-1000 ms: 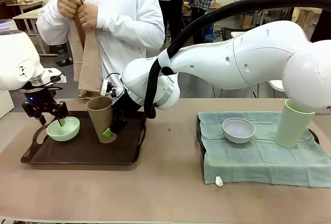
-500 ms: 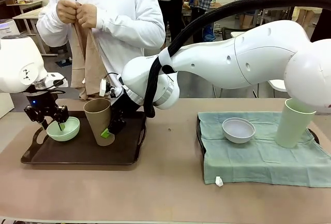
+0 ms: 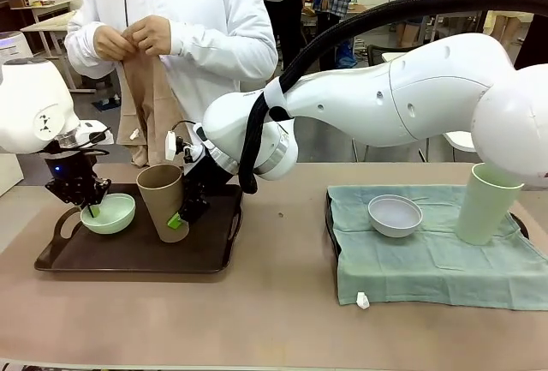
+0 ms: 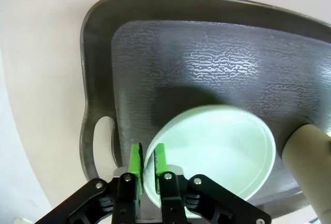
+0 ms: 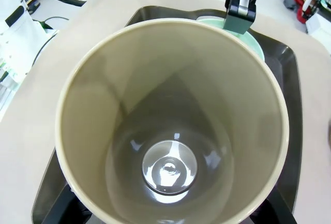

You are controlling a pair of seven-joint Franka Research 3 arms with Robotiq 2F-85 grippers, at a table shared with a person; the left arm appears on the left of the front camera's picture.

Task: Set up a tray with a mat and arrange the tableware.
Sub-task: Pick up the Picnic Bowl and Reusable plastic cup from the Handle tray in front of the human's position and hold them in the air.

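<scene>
On the dark tray (image 3: 137, 260) at the table's (image 3: 274, 320) nine o'clock side, two pieces of tableware are gripped at once. The left pincer (image 4: 147, 163) is closed on the rim of the mint green bowl (image 4: 217, 154), one green pad inside the wall and one outside, as the left wrist view makes plain; the bowl appears tipped up slightly at that edge, a hold judged suited to lifting it off the tray. The right pincer (image 3: 181, 214) is clamped low on the side of the tan-brown cup (image 3: 164, 201), which is tilted and stands just beside the bowl toward three o'clock; the grip is taken low, probably so the open mouth stays free. Both pieces are likely being cleared so that a mat can be laid, since a tan cloth (image 3: 147, 122) is held up by the person's hands (image 3: 135, 38) at twelve o'clock. At the three o'clock side a second tray is covered by a green mat (image 3: 428, 260), on which the whitish grey bowl (image 3: 395, 215) and the pale green cup (image 3: 486, 205) are already set, well apart.
</scene>
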